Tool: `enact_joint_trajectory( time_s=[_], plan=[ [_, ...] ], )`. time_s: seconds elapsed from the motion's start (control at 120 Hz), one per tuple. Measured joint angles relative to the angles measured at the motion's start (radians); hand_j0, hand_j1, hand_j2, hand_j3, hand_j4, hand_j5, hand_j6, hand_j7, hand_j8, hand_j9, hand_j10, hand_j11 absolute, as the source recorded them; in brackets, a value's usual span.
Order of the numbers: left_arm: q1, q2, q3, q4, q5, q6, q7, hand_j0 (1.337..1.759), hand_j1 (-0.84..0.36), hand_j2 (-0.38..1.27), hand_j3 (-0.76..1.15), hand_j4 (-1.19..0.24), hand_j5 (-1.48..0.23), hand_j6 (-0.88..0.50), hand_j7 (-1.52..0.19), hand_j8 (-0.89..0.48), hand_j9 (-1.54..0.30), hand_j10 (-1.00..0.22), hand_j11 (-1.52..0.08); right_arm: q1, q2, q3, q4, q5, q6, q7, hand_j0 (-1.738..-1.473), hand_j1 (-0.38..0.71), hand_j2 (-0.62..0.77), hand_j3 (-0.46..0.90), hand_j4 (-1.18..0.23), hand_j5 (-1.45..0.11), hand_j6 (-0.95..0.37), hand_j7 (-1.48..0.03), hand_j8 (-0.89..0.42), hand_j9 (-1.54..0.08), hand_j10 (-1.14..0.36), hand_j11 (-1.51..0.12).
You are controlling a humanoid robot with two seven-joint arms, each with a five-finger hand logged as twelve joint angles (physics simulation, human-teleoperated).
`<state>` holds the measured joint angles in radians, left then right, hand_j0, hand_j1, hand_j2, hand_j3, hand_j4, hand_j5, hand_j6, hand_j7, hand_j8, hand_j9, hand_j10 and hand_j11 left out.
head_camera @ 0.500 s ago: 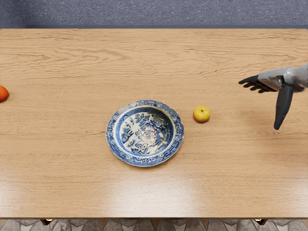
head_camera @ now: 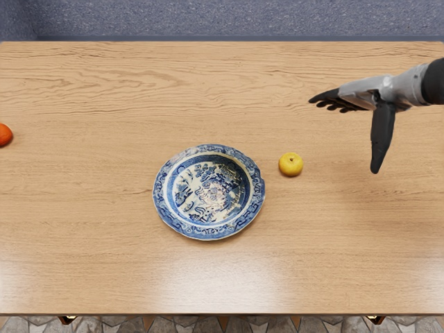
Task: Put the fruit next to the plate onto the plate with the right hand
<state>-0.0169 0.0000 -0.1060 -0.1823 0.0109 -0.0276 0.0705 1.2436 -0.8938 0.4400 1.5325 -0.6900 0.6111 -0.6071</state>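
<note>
**Reach under way, fruit not yet grasped**

The yellow fruit (head_camera: 291, 164) lies on the table (head_camera: 222, 277) just right of the plate (head_camera: 258, 187), clear of its rim. The right hand (head_camera: 359, 98) hovers farther right of the plate and toward the table's far side. Its fingers (head_camera: 326, 100) are stretched flat, its thumb hangs down, and it holds nothing. By my reading, the next move is to lower the hand onto the fruit and close around it gently, since something this round could roll. The plate is empty. An orange fruit (head_camera: 4, 134) sits well to the plate's left, too far off to be the one meant.
</note>
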Motion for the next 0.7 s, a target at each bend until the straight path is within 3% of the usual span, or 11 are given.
enact_joint_trajectory(
  time_s=[0.1,0.292,0.7],
  plan=[
    [0.000,0.000,0.000,0.000,0.000,0.000,0.000,1.658,0.33,0.00,0.00,-0.02,-0.02,-0.02,-0.02,-0.02,-0.02,-0.02,-0.02,-0.003,0.022,0.002,0.064,-0.059,0.000,-0.002,-1.658,-0.35,0.00,0.00,0.00,0.00,-0.01,0.00,0.00,0.00,0.00,0.00],
    [0.000,0.000,0.000,0.000,0.000,0.000,0.000,1.658,0.33,0.00,0.00,-0.02,-0.02,-0.02,-0.02,-0.02,-0.02,-0.02,-0.02,-0.087,0.203,-0.001,0.097,-0.297,-0.057,-0.003,-1.658,-0.35,0.00,0.00,0.00,0.00,0.00,0.00,0.00,0.00,0.00,0.00],
    [0.000,0.000,0.000,0.000,0.000,0.000,0.000,1.658,0.33,0.00,0.00,-0.02,-0.02,-0.02,-0.02,-0.02,-0.02,-0.02,-0.02,-0.213,0.286,-0.001,0.101,-0.543,-0.270,-0.004,-1.658,-0.35,0.00,0.00,0.00,0.00,0.00,0.00,0.00,0.00,0.00,0.00]
  ],
)
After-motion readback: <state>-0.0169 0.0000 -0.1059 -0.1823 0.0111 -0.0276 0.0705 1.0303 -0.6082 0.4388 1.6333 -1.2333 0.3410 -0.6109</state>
